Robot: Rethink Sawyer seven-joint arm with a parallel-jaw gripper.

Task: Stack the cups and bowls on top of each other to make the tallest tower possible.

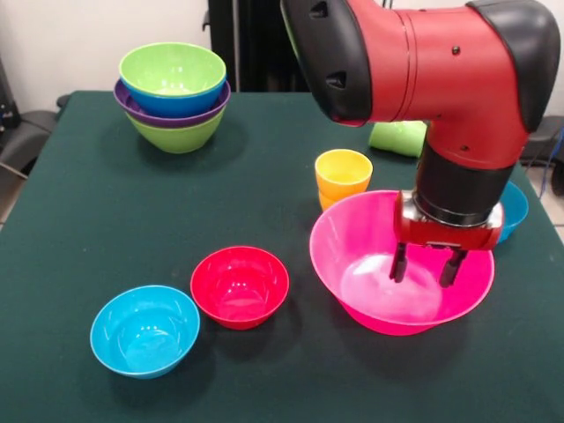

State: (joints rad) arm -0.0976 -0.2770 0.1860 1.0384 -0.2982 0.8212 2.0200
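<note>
Hanging inside the huge glossy pink plastic bowl (401, 269), the tool (428, 264) is showing its fingers apart w/ nothing between them. Yellow-orange plastic cup (343, 175) is sitting just behind that bowl. Small red bowl (240, 285) & small cyan bowl (144, 330) are touching on the dark green counter (79, 220); nested tower (174, 95) is standing far back.

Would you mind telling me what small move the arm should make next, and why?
Probably shift the hand sideways until one finger is outside the pink bowl wall, then close on the rim. Both fingers hang open inside the bowl, gripping nothing, and this largest loose bowl is not yet on the tower at the far corner.
</note>
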